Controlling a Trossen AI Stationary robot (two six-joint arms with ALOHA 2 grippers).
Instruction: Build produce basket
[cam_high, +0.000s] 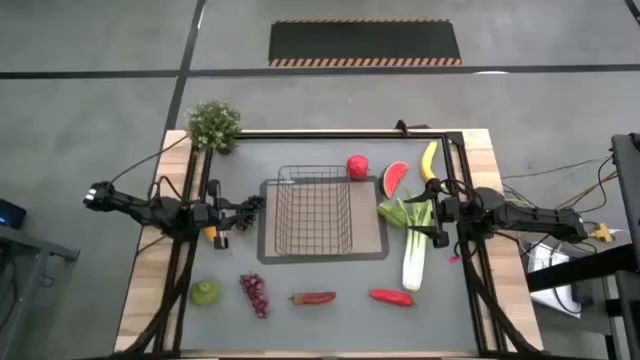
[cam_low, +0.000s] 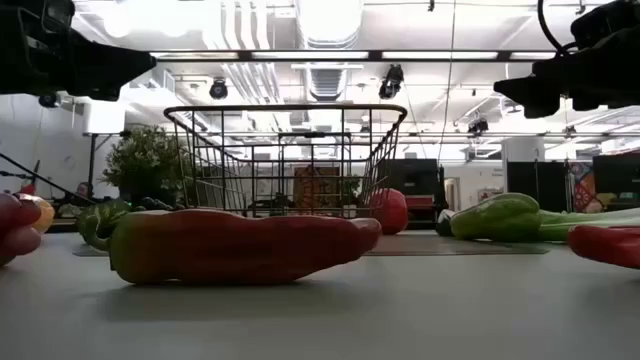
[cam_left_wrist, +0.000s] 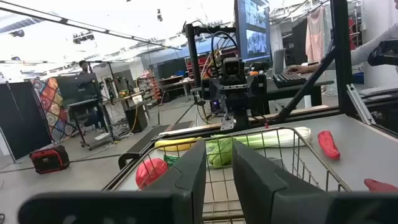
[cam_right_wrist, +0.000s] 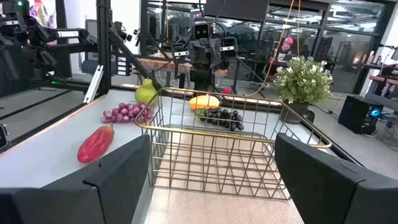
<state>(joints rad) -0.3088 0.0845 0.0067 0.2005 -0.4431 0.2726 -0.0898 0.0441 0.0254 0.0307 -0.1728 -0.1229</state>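
the rectangular dark wire-mesh basket (cam_high: 314, 211) sits mid-table on the grey mat, holding nothing; every toy fruit lies outside it. the left gripper (cam_high: 232, 214), fingers nearly together, and the spread right gripper (cam_high: 425, 213) flank it, both empty.

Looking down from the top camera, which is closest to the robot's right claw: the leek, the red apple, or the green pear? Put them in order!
From the right claw:
1. Leek, right beside the claw.
2. Red apple, past the basket's far right corner.
3. Green pear, across the table, near left corner.
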